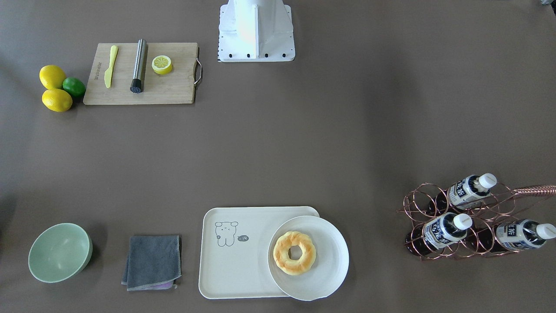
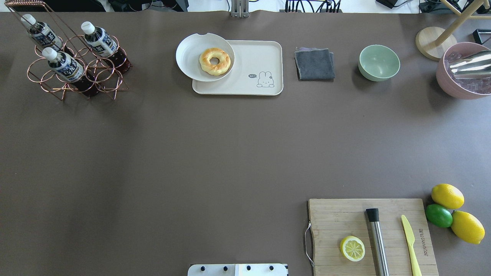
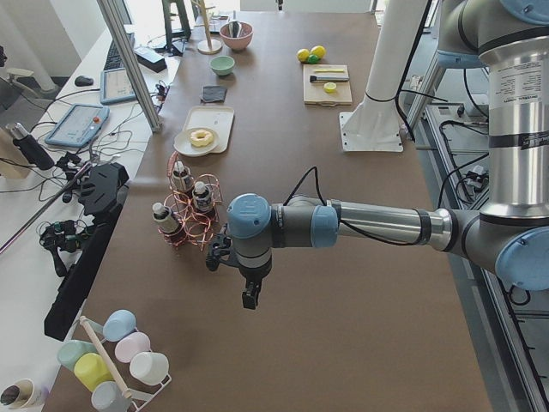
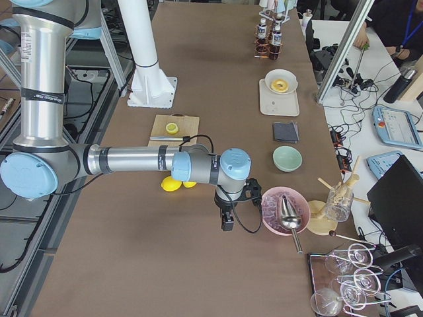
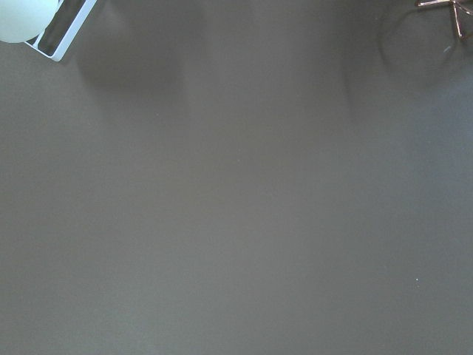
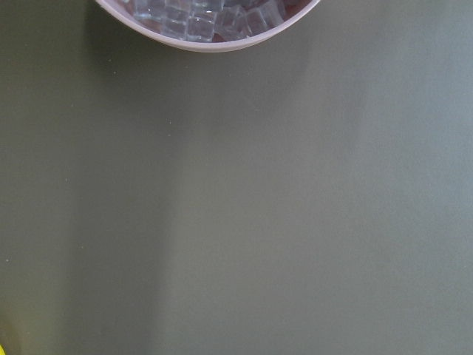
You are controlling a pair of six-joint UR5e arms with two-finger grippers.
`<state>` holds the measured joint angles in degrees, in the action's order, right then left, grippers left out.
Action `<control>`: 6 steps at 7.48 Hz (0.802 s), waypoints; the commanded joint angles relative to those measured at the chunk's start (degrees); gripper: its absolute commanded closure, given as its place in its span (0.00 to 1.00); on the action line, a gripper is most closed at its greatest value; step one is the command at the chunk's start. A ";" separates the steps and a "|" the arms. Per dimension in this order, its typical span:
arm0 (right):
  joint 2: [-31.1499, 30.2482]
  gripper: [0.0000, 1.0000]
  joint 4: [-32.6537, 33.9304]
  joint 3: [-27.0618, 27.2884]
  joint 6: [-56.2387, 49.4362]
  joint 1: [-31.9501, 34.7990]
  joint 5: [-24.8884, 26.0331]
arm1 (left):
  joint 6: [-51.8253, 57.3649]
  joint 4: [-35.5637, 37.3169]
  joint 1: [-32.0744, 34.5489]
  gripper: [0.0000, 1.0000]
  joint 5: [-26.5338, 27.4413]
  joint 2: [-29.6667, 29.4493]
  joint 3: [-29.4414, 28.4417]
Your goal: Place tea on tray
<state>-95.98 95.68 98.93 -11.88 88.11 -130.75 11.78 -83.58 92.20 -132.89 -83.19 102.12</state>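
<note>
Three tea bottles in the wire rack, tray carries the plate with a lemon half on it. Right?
Not quite. The plate, partly on the tray, holds a donut, not a lemon half. The lemon half lies on the cutting board. The three tea bottles are in the wire rack, as you said. The overhead exterior view shows it.

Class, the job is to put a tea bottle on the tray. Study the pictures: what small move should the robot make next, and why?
Probably swing the left tool toward the wire rack and over the nearest tea bottle. All three bottles sit in the rack, the tray has bare room beside the plate, and the left arm hangs close by.
</note>
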 commanded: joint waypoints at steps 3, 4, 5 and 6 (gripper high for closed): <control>0.00 0.00 -1.81 -0.84 0.01 -0.22 -0.03 | 0.00 0.00 0.00 0.02 0.09 -0.04 0.27; 0.00 0.00 -1.82 -0.84 0.01 -0.22 0.05 | 0.00 0.00 0.00 0.02 0.09 0.05 0.27; 0.09 0.00 -1.82 -0.84 0.01 -0.22 0.05 | 0.00 0.00 0.00 0.02 0.00 0.05 0.44; 0.09 0.00 -1.82 -0.84 0.01 -0.22 0.05 | 0.00 0.09 0.00 0.02 0.00 0.22 1.66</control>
<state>-95.93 93.88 98.09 -11.86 87.90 -130.71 11.78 -83.58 92.20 -132.85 -83.16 102.53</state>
